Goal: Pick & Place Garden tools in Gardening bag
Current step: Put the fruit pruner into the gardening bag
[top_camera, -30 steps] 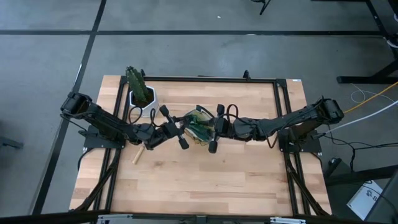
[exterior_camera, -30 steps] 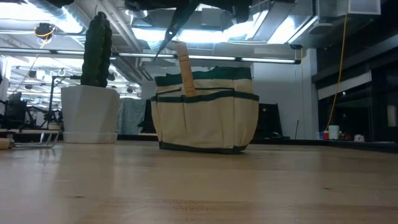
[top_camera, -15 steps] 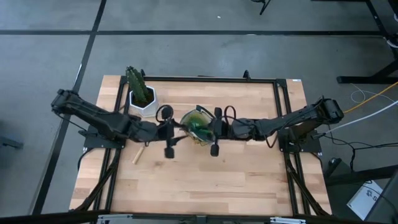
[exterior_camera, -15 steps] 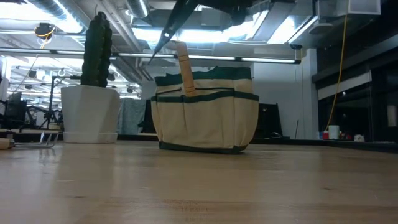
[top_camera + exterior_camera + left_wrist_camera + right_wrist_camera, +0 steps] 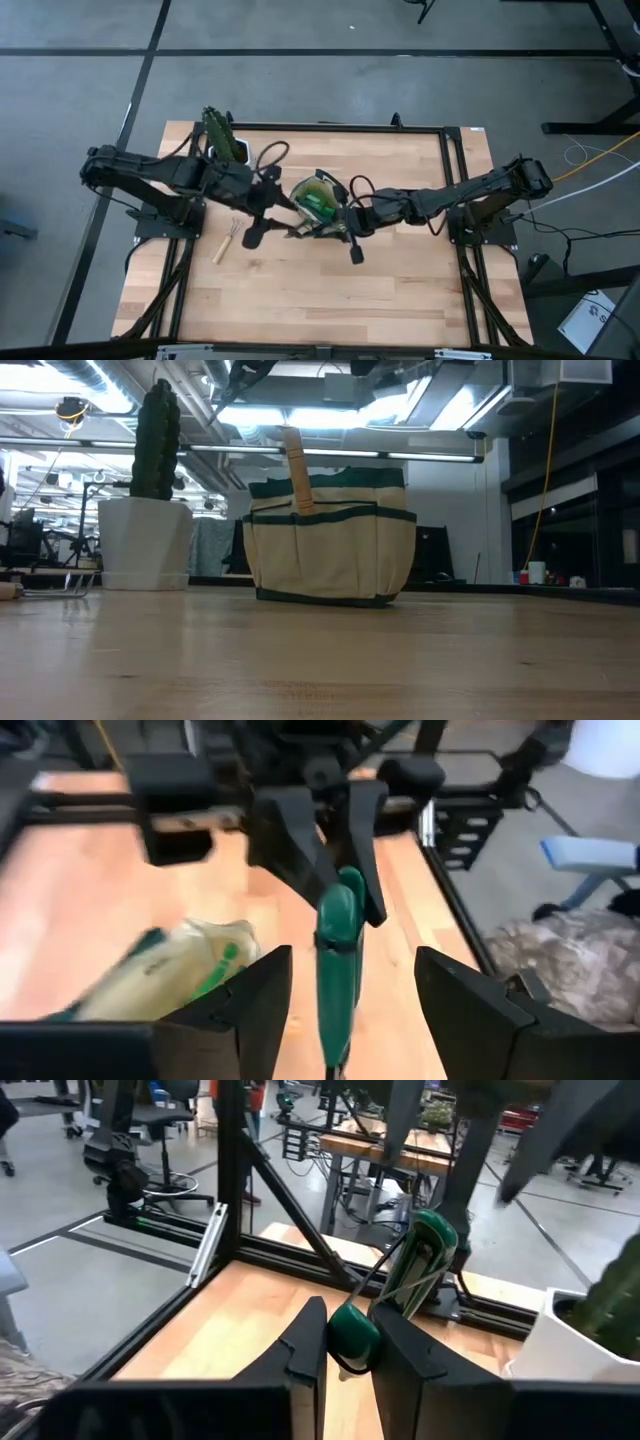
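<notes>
A: Since a second ago the left gripper (image 5: pixel 262 226) has turned to the right gripper's green tool, jaws now half open and closing.

B: Right gripper (image 5: pixel 345 1342) pinches a green tool. Claw rake (image 5: pixel 228 238) lies beside the left arm.

A: Risk: that tool may fall outside the bag.

B: Contents are hidden, apart from one wooden handle (image 5: pixel 296 470) and something bright green.

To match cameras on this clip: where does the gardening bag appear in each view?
High view: gardening bag mid-table, between both arms.
Low view: centre, upright.
Left wrist view: blurred tan shape, lower left.
Right wrist view: out of sight; the right gripper pinches a separate green tool.
Shared landmark: white plant pot, beside the bag; not in the left wrist view.
</notes>
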You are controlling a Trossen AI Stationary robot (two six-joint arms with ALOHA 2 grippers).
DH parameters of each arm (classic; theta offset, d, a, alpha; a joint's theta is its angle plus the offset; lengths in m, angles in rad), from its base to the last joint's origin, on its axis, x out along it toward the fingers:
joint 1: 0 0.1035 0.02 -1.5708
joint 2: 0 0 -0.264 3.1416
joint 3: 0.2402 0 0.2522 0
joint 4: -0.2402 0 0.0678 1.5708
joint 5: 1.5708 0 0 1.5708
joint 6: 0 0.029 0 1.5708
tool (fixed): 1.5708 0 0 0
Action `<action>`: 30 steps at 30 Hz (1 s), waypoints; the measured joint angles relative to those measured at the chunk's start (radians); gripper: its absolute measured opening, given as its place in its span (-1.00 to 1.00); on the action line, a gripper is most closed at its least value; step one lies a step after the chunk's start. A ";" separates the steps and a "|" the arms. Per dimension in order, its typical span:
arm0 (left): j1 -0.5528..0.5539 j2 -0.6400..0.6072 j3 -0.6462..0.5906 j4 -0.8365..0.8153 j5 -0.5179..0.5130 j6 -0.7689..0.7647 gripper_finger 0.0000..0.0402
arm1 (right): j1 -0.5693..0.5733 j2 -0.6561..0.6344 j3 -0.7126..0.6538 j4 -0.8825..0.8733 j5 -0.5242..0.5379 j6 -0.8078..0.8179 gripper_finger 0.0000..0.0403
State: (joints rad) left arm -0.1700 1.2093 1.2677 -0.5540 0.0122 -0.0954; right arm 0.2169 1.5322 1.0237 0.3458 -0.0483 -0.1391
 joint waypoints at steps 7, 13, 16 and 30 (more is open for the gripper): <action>0.002 0.128 0.000 0.040 0.008 0.038 0.01 | 0.000 0.000 0.000 -0.010 -0.041 -0.008 -0.74; 0.002 0.185 0.043 0.065 0.011 0.080 -0.03 | 0.000 0.000 0.000 -0.047 -0.042 -0.008 -0.74; 0.002 0.185 0.057 0.063 0.016 0.078 -0.12 | 0.001 0.000 0.000 -0.060 -0.042 -0.008 -0.74; 0.003 0.173 0.061 0.009 0.066 0.012 -0.66 | 0.008 0.000 0.000 -0.058 -0.042 -0.009 -0.74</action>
State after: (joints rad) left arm -0.1665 1.3819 1.3285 -0.5453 0.0784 -0.0837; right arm 0.2253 1.5322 1.0241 0.2874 -0.0899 -0.1485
